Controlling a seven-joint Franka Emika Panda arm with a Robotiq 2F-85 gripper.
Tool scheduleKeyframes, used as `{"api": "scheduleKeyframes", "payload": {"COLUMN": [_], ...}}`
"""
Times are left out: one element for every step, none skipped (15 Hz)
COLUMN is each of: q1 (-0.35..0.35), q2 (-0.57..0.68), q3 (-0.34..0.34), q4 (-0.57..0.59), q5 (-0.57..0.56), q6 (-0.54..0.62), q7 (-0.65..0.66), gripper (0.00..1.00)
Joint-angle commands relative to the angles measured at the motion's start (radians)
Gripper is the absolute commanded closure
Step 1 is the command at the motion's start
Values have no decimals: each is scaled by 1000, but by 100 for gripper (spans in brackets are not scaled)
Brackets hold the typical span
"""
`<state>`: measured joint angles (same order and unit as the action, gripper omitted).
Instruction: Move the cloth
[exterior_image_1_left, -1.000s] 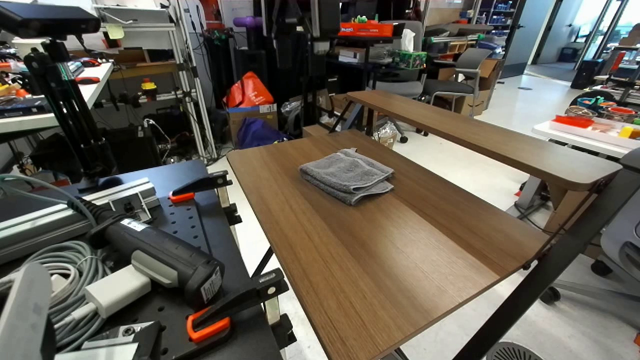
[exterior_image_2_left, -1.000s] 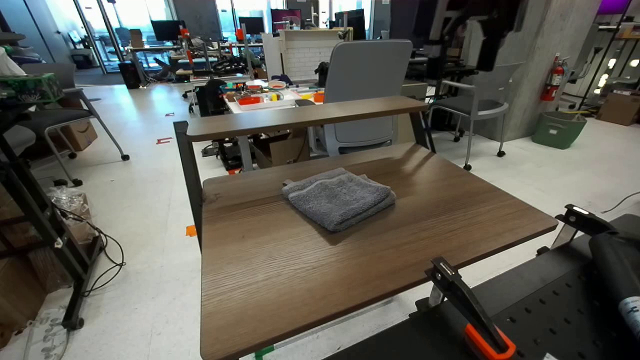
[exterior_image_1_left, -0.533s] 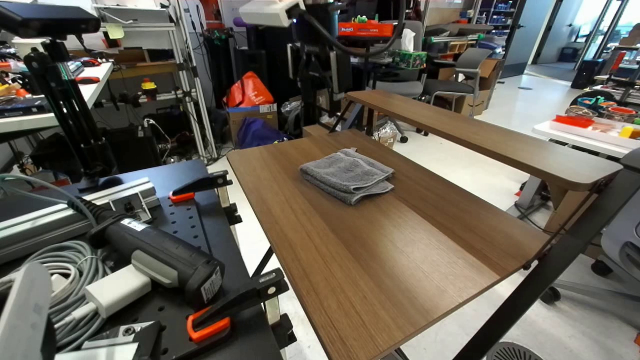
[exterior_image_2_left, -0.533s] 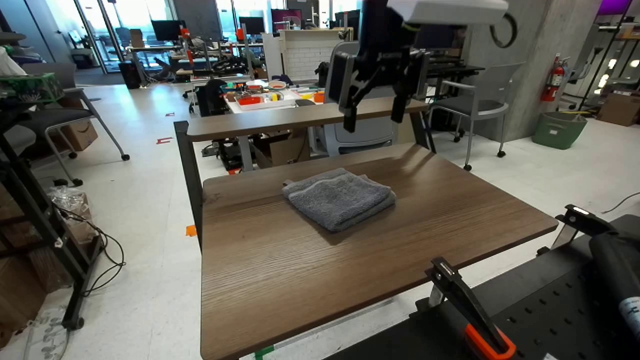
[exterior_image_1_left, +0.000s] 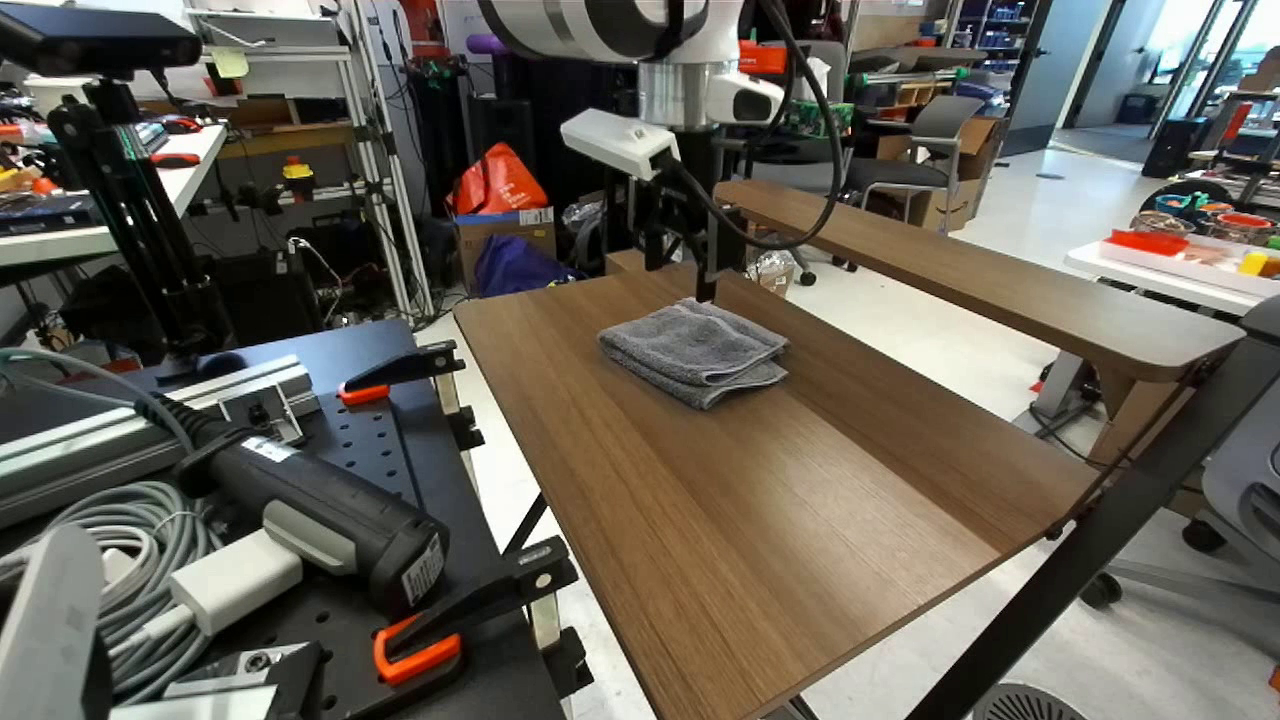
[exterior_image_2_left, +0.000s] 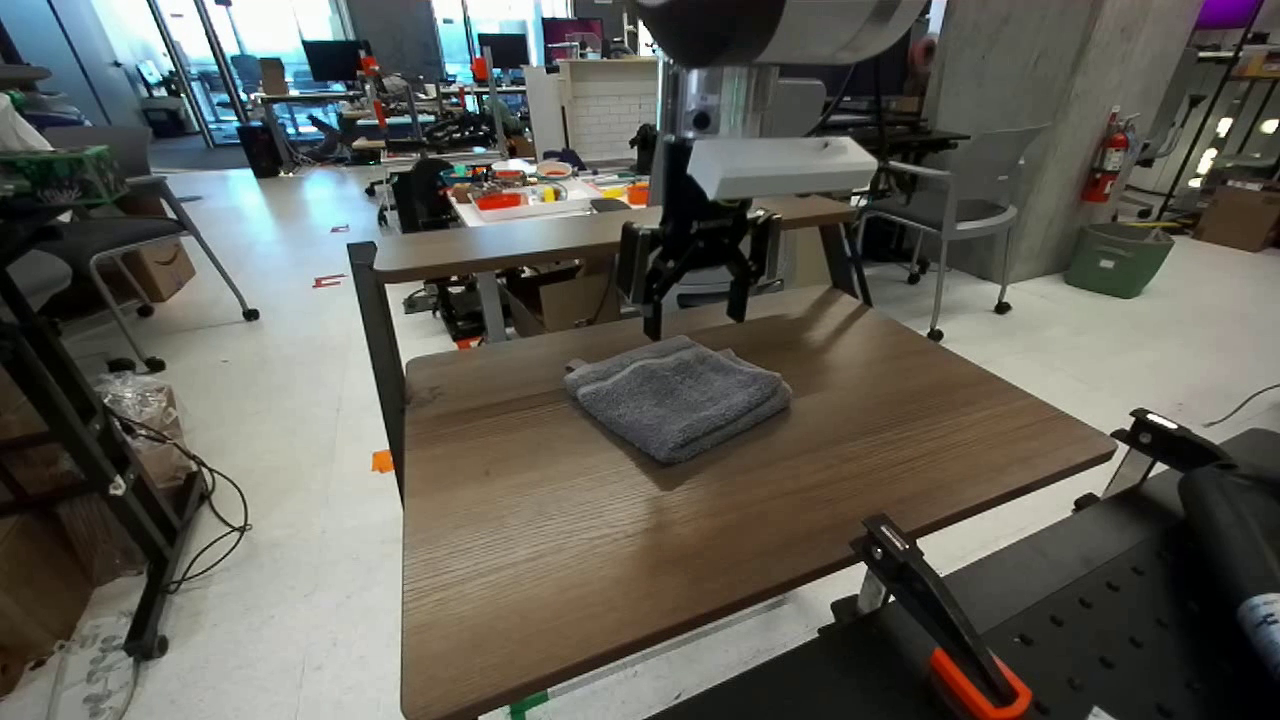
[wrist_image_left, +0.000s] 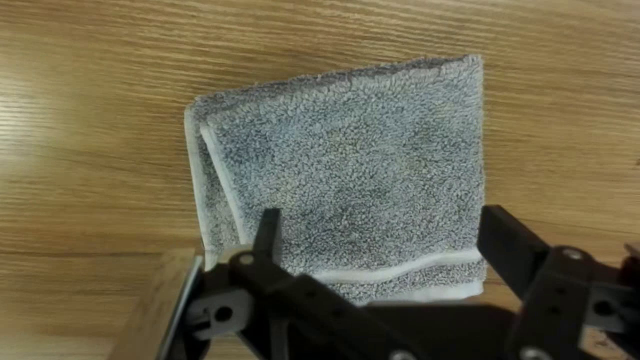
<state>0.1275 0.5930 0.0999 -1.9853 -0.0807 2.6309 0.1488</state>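
Note:
The grey folded cloth (exterior_image_1_left: 690, 350) lies flat on the brown wooden table (exterior_image_1_left: 800, 570). It also shows in an exterior view (exterior_image_2_left: 680, 400), with its layers stacked toward the near corner. My gripper (exterior_image_2_left: 695, 322) is open and empty, pointing down, above the cloth's far edge and apart from it. It also shows in an exterior view (exterior_image_1_left: 680, 282), partly dark against the background. In the wrist view the cloth (wrist_image_left: 360, 165) fills the middle. The open fingers (wrist_image_left: 381, 215) frame its lower part, where a pale stripe runs, and hide part of its lower left.
A raised wooden shelf (exterior_image_1_left: 960, 270) runs along the table's long side, close behind the gripper. A black bench (exterior_image_1_left: 360, 450) with clamps (exterior_image_1_left: 480, 600), a black handheld tool (exterior_image_1_left: 320, 510) and coiled cables stands beside the table's other long side.
The arm has come down into view from above, bringing the open gripper lower and nearer to the cloth. The cloth has not moved.

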Motion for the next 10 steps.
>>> {"api": "scheduleKeyframes", "payload": {"q1": [44,48,49,51,54,54,53,54,54,57], "q2": [130,156,178,200,218,238,254,270,285,297], "q3": [-24,-24,-23,-22,-25,-28,-29,-33,-38,-46], "q4": [148,174,195,215,233,250,269,285,299,311], "q5": [10,12,15,16,14,14,14,13,10,7], "q6": [-62,-76,-94,-111,-129,-143,-166,-186,-201,-210], "q7": [-2,-4,-10,-13,-13,-14,-16,-13,-12,-6], "gripper": [0,0,0,0,0,0,0,0,0,0]}}
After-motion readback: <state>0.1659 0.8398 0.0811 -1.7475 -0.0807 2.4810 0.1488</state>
